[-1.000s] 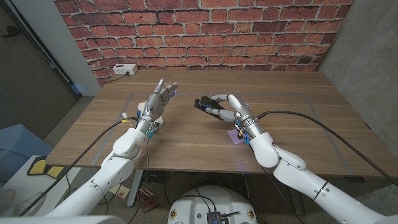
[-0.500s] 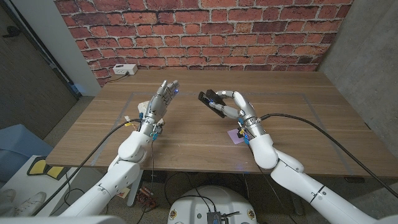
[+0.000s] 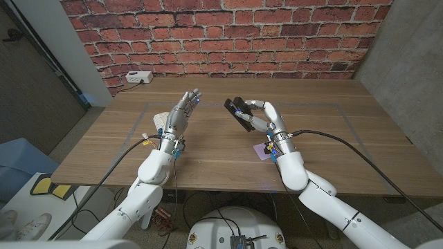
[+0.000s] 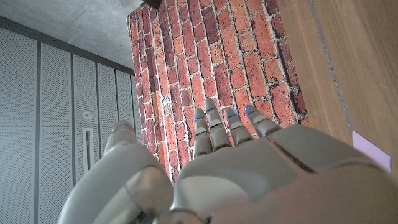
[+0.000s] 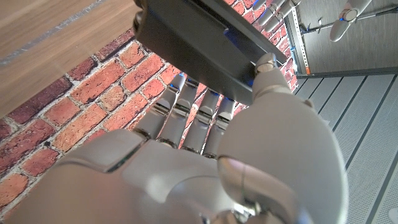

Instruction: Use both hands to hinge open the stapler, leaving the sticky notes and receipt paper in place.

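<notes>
Above table centre: stapler [image 3: 241, 113] lifted clear, right hand [image 3: 265, 119] clamped on it.
Nearest, purple sticky notes [image 3: 262, 151] lie by the right wrist; receipt paper [image 3: 160, 117] behind the left hand [image 3: 180, 114], fingers apart, holding nothing. Stapler judged rigid, smooth, fairly heavy: right steadies the base, left takes the far end of the top arm.

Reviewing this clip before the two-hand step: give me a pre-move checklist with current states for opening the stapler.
1. Right hand holds the stapler: ok, lifted off the table.
2. Left hand free to help: ok, fingers apart, nothing in it.
3. Left hand on the stapler: not ok, a gap separates them.
4. Stapler hinged open: cannot tell.
5. Sticky notes undisturbed: ok, lying on the table beside the right wrist.
6. Receipt paper undisturbed: cannot tell, mostly behind the left hand.
</notes>
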